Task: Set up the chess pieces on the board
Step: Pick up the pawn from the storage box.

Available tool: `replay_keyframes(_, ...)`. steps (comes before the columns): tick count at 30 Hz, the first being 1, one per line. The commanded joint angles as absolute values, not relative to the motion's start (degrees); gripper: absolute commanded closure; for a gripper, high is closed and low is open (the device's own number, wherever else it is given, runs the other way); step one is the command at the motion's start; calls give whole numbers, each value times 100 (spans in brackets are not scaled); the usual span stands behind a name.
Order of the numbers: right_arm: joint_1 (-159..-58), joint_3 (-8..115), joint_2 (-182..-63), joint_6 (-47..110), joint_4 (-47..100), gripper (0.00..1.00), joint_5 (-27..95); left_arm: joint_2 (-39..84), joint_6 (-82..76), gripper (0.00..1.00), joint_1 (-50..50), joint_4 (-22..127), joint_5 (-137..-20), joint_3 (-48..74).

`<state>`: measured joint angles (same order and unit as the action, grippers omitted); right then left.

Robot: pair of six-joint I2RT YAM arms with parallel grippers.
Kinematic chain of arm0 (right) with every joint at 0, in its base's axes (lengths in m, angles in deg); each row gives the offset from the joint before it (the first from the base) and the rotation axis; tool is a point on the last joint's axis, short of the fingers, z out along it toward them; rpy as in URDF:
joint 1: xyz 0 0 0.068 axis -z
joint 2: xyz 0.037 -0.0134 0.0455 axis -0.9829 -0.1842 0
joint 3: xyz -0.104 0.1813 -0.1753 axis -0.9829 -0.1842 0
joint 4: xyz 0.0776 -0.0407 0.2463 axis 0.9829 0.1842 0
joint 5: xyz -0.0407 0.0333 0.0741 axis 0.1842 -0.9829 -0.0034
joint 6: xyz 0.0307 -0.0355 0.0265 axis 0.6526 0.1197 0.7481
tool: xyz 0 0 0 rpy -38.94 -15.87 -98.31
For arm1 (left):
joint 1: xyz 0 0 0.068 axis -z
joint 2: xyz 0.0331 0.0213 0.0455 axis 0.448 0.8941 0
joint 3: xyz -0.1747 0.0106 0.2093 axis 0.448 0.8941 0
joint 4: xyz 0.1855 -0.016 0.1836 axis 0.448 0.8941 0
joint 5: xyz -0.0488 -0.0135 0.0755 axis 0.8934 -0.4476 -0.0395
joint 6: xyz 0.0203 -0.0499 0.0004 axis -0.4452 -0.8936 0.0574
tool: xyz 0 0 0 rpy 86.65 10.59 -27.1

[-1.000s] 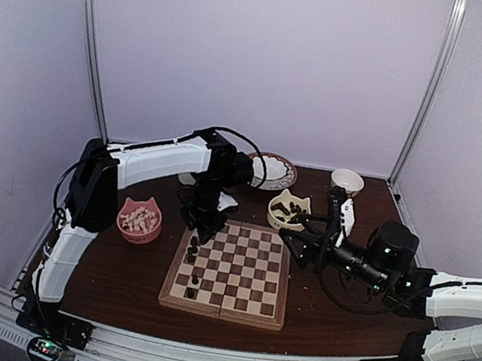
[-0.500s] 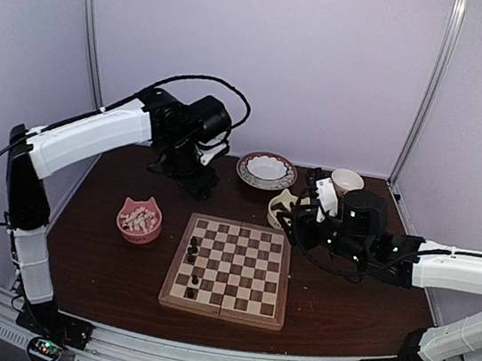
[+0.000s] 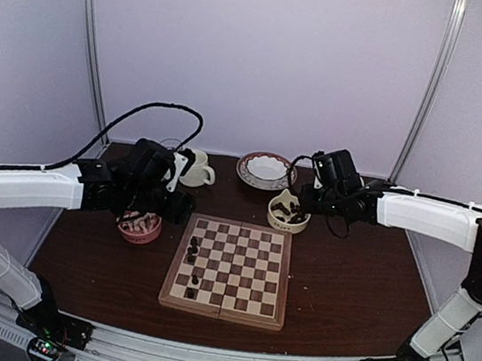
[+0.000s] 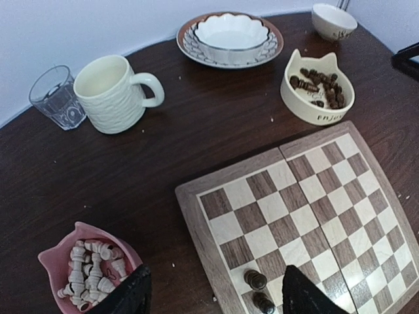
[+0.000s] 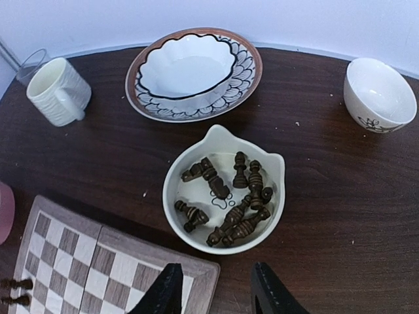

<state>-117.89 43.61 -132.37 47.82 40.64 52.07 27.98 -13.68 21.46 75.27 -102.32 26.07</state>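
The board [image 3: 246, 272] lies mid-table, with a few dark chess pieces [image 3: 193, 246] standing along its left edge. In the left wrist view two of them [image 4: 255, 280] stand near the board's [image 4: 308, 196] edge. More dark pieces lie in a cream cat-shaped bowl [image 3: 289, 211] [image 5: 226, 196] behind the board's [image 5: 98, 258] right corner. My right gripper [image 5: 219, 294] hovers open just in front of that bowl, holding nothing. My left gripper [image 4: 219, 297] hangs open and holds nothing. It is above the gap between the board's left edge and a pink bowl [image 4: 62, 261] of pale pieces.
A cream mug [image 4: 114, 93] and a glass [image 4: 57, 97] stand at the back left. A patterned plate carrying a white bowl [image 5: 193, 72] sits at the back centre. A small white bowl [image 5: 378, 95] is at the back right. Metal frame posts rise at both rear corners.
My left arm lifted off the board's left column, swung back, then came down beside the pink bowl with wider jaws. My right arm moved from beside the board to the cream bowl, its jaws narrowing.
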Motion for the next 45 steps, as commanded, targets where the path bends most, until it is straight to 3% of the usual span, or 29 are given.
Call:
replay_keyframes(1, -11481, 5264, -13993, 5162, 4816, 61, 5388, 2183, -1328, 32, 2173, 5859, -10455, 3224)
replay_keyframes(16, -11099, 6651, -15762, 5215, 5086, 73, 5095, 1514, -1172, 33, 2187, 5092, -10809, 3940)
replay_keyframes(45, -10777, 6970, -16494, 5239, 5289, 78, 5269, 1426, -1161, 33, 2196, 5128, -10747, 3948)
